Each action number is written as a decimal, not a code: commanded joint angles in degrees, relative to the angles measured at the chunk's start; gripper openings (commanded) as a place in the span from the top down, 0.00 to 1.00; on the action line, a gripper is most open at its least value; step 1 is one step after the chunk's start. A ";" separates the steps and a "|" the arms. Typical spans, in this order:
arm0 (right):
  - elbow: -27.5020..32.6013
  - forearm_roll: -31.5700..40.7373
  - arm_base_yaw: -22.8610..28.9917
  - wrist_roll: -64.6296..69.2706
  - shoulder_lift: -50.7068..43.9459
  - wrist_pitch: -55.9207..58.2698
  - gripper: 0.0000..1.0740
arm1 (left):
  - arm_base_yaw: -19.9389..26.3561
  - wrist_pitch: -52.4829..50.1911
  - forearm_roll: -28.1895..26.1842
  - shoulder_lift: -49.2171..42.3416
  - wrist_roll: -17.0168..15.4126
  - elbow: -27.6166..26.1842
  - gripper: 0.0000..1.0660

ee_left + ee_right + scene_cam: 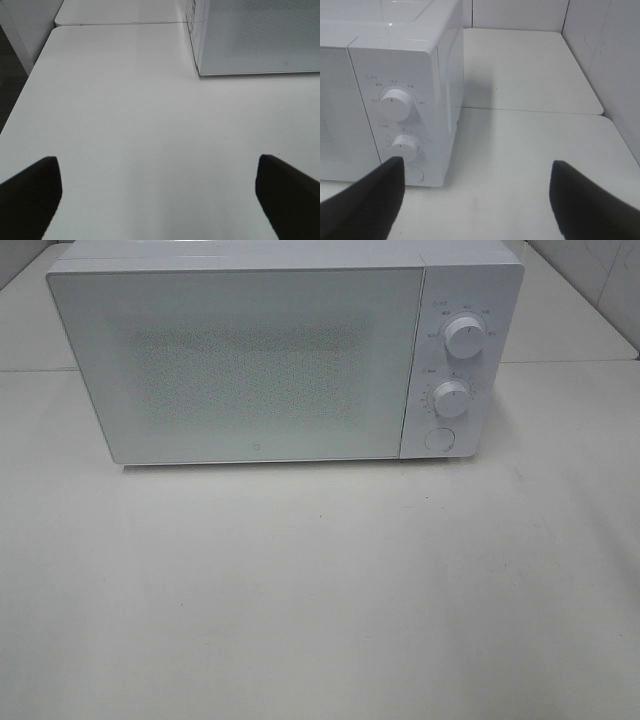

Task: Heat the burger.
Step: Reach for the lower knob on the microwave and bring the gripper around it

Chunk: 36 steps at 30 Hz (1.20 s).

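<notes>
The burger is out of view in every frame. A white microwave (270,350) stands at the back of the table with its door shut; it also shows as the microwave (255,37) in the left wrist view and the microwave (385,95) in the right wrist view. My left gripper (157,200) is open over bare table, short of the microwave's left front corner. My right gripper (475,200) is open too, near the microwave's right front corner, with nothing between its fingers. Neither arm appears in the exterior high view.
Two white knobs (465,336) (452,398) and a round button (439,438) sit on the microwave's right panel. The white table (320,600) stretches in front. A wall (610,55) rises to the right, and the table's left edge (30,85) drops off.
</notes>
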 commanded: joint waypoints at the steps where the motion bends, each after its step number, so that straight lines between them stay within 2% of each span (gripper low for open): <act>1: 0.06 -0.11 -0.46 -0.40 3.50 -5.67 0.29 | 0.23 -0.17 -0.40 -0.80 -0.06 0.00 0.08; 9: 0.06 0.29 -0.46 -6.47 15.99 -19.31 0.29 | 0.23 -0.17 -0.40 -0.80 -0.06 0.00 0.08; 12: 0.06 2.52 1.38 -8.65 20.86 -24.01 0.29 | 0.23 -0.17 -0.40 -0.80 -0.06 0.00 0.08; 13: 0.06 6.70 3.67 -12.09 24.01 -27.44 0.29 | 0.23 -0.17 -0.40 -0.80 -0.06 0.00 0.08; 15: 0.06 8.59 4.81 -14.04 25.21 -29.11 0.29 | 0.23 -0.17 -0.40 -0.80 -0.06 0.00 0.08; 16: 0.06 13.52 8.25 -19.37 28.25 -32.66 0.29 | 0.23 -0.17 -0.40 -0.80 -0.06 0.00 0.08; 17: 0.06 13.52 8.25 -19.37 28.25 -32.66 0.29 | 0.23 -0.17 -0.40 -0.80 -0.06 0.00 0.08; 19: 0.06 20.86 13.41 -25.04 32.49 -37.53 0.29 | 0.23 -0.17 -0.40 -0.80 -0.06 0.00 0.08; 20: 0.06 20.86 13.41 -25.04 32.49 -37.53 0.29 | 0.23 -0.17 -0.40 -0.80 -0.06 0.00 0.08; 22: 0.06 26.81 17.70 -26.99 36.55 -42.91 0.29 | 0.23 -0.17 -0.40 -0.80 -0.06 0.00 0.08; 23: 0.06 26.81 17.70 -26.99 36.55 -42.91 0.29 | 0.23 -0.17 -0.40 -0.80 -0.06 0.00 0.08; 25: -0.06 32.66 21.49 -26.99 40.39 -48.82 0.29 | 0.23 -0.17 -0.40 -0.80 -0.06 0.00 0.08; 26: -0.06 32.66 21.49 -26.99 40.39 -48.82 0.29 | 0.23 -0.17 -0.40 -0.80 -0.06 0.00 0.08; 27: 0.00 36.33 24.18 -26.99 42.91 -52.77 0.29 | 0.23 -0.17 -0.40 -0.80 -0.06 0.00 0.08; 32: -0.57 42.74 29.16 -26.93 48.01 -59.70 0.29 | 0.23 -0.17 -0.40 -0.80 -0.06 0.00 0.08; 36: -1.83 42.91 31.74 -26.64 51.85 -63.08 0.29 | 0.23 -0.17 -0.40 -0.80 -0.06 0.00 0.08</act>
